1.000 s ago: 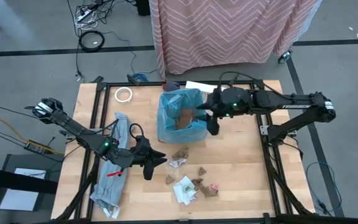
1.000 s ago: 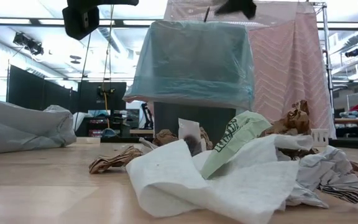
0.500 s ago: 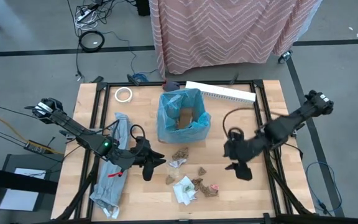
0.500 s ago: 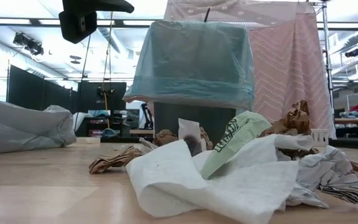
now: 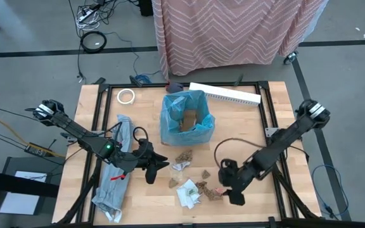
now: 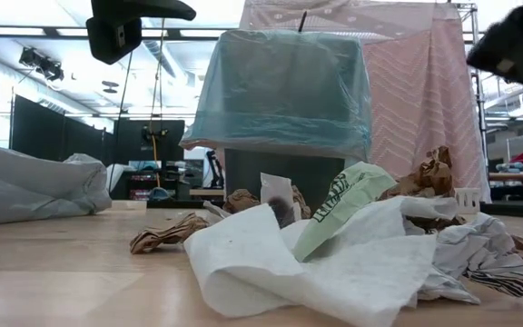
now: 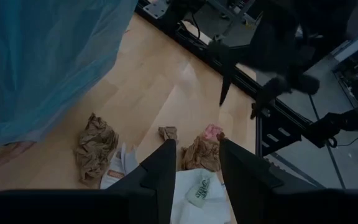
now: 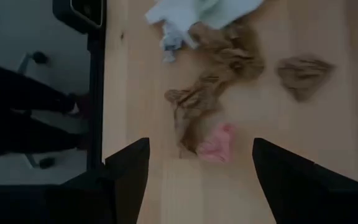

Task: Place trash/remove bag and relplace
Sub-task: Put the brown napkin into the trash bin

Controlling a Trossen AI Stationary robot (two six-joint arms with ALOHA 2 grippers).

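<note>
The small bin lined with the blue bag (image 5: 185, 120) stands mid-table, with a brown scrap inside. The trash, brown paper scraps (image 5: 184, 156) and white wrapper pieces (image 5: 187, 194), lies scattered on the wood near the front edge. My right gripper (image 5: 231, 189) hovers open just right of the pile, its fingers spread above a pink-red scrap (image 8: 218, 144) and a brown scrap (image 8: 194, 106) without touching them. My left gripper (image 5: 154, 166) waits open left of the pile, above the table, nothing between its fingers (image 7: 197, 168).
A pale grey plastic bag (image 5: 114, 171) lies along the table's left side under my left arm. A tape roll (image 5: 127, 96) and a white strip (image 5: 225, 94) sit at the far edge. Bare wood lies right of the bin.
My right gripper has swung from over the bin's right rim toward the table's near edge and down, tipping steeper, and now hangs beside the trash pile. The bin, the bag and the scraps have stayed in place.
</note>
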